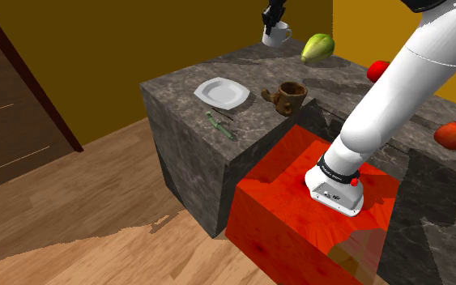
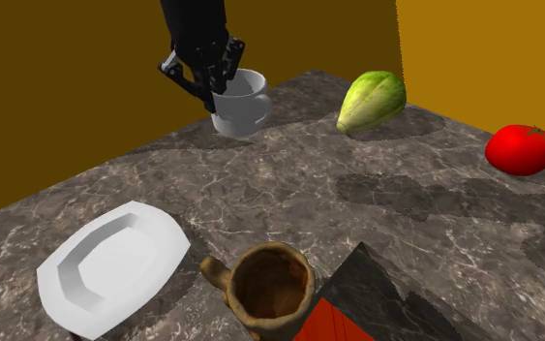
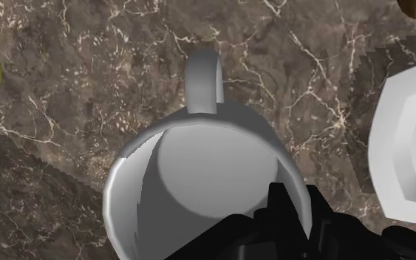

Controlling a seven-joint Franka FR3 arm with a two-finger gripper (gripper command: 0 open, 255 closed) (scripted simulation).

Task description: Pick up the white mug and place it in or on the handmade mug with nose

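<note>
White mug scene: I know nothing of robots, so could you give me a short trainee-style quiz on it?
1. True or false: the gripper clasps the white mug by its rim.
2. Which thing lies nearest the brown handmade mug? A) white plate B) red tomato C) green fruit
3. Fill in: the robot's stand is coloured ____.
Key: 1 true; 2 A; 3 red.

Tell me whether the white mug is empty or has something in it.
Empty. The wrist view looks straight down into the white mug and shows only its bare pale floor and walls; nothing lies inside.
</note>
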